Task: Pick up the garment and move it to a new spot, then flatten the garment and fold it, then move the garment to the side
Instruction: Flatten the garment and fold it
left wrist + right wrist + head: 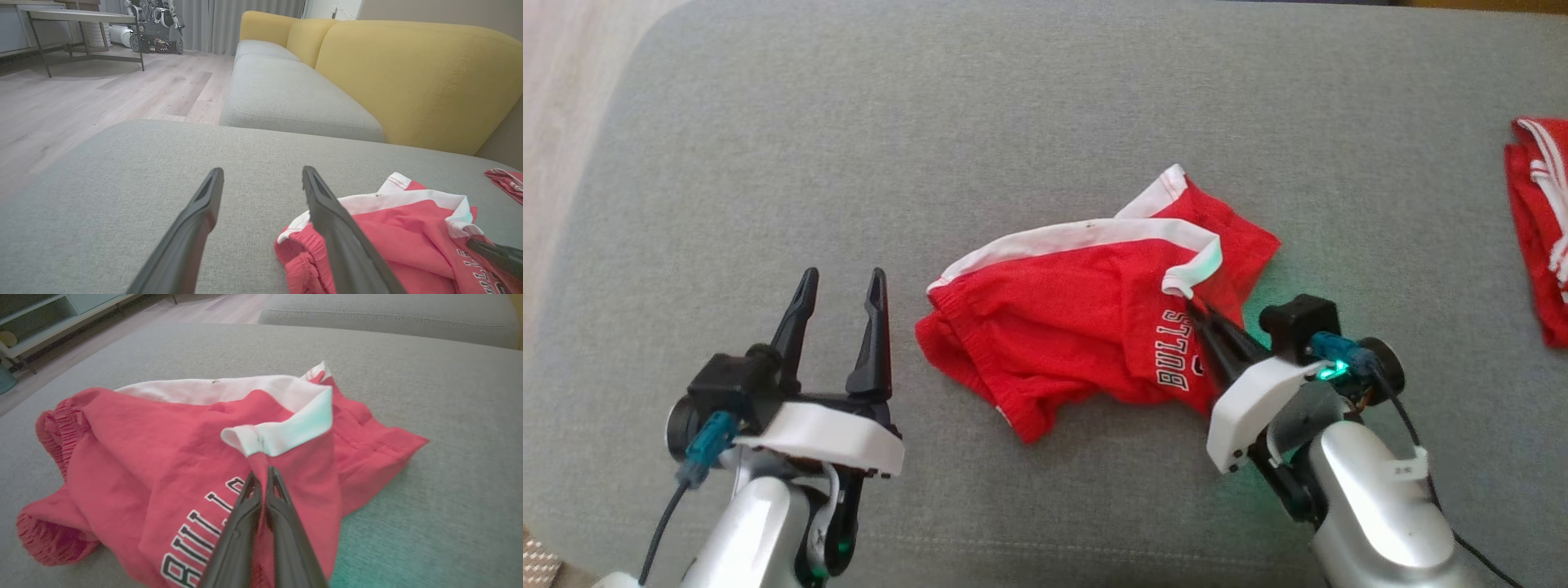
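Grey upholstery of the sofa seat (768, 163) carries everything. At the left, the left hand (843, 279) has its fingers spread and holds nothing, just beside the garment (1054, 327), crumpled red shorts with white trim lying mid-seat. The right hand (1194, 309) is clenched on a fold of its red fabric beside the BULLS lettering. Another red cloth (1539, 237) lies at the far right edge.

We are in a living room: grey sofa seats (286, 94) with mustard-yellow backrests (408, 81), a pale wood-plank floor (102, 102), full-length grey curtains (229, 20), a metal-legged table (81, 18) and a low shelf unit (49, 322). A wheeled robot (157, 24) parked by the curtains gives it the look of a test space too.
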